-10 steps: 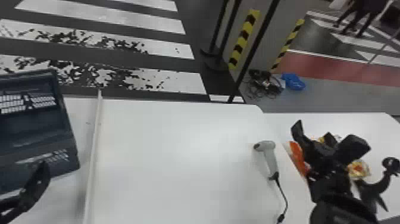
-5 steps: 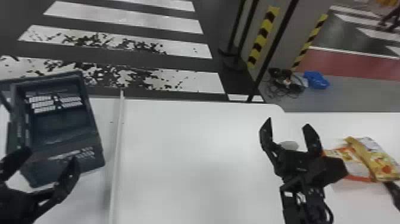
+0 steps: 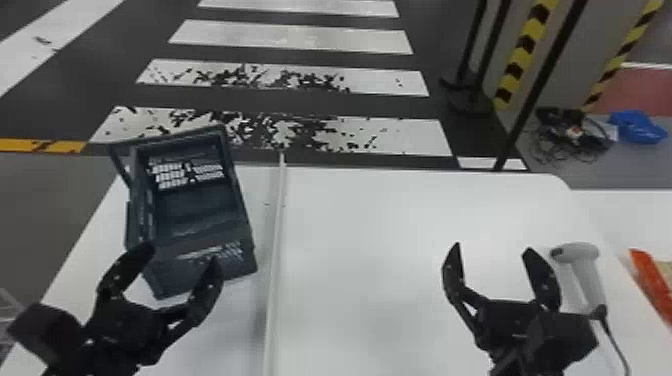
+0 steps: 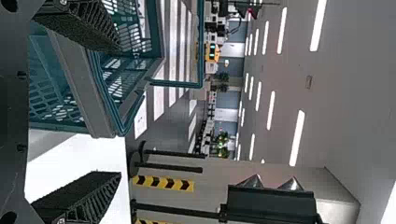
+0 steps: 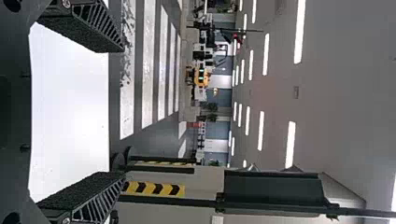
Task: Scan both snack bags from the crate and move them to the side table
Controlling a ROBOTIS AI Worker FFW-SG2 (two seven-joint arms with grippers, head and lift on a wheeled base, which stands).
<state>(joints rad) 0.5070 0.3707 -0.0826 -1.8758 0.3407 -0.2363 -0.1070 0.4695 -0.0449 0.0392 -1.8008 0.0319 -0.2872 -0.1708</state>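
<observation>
1. Crate [image 3: 205,272]: one, dark blue-green, at the left end of the main table [image 3: 375,240]. Visible inner faces are bare plastic; it reads as already unpacked.
2. Strip [image 3: 276,240]: one, pale, running down the main table between crate and scanner.
3. Scanner [image 3: 590,282]: one, grey, corded, lying near the main table's right edge, out of any grasp.
4. Snack bag [image 3: 651,281]: one, orange-red in its visible part, on the side table [image 3: 625,215], cut off by the head view's right border. It may be that the second bag lies with it, but too little of that place is in view to be sure.
5. Left gripper [image 3: 184,256]: fingers wide apart, holding nothing; in the head view it overlaps the crate's near side. Contact cannot be told.
6. Right gripper [image 3: 493,247]: fingers wide apart, holding nothing; beside the scanner in the head view.
7. Progress, done: at least one bag delivered to the side table. With the crate's bare inside and both grippers free, the work is judged finished or nearly so. The scans themselves leave no mark to check.
8. Progress, left: confirm the second bag's place; otherwise, bring the arms to rest.
9. Risk, slight: lowering the right gripper could knock the scanner or catch its cord [image 3: 616,345].
</observation>
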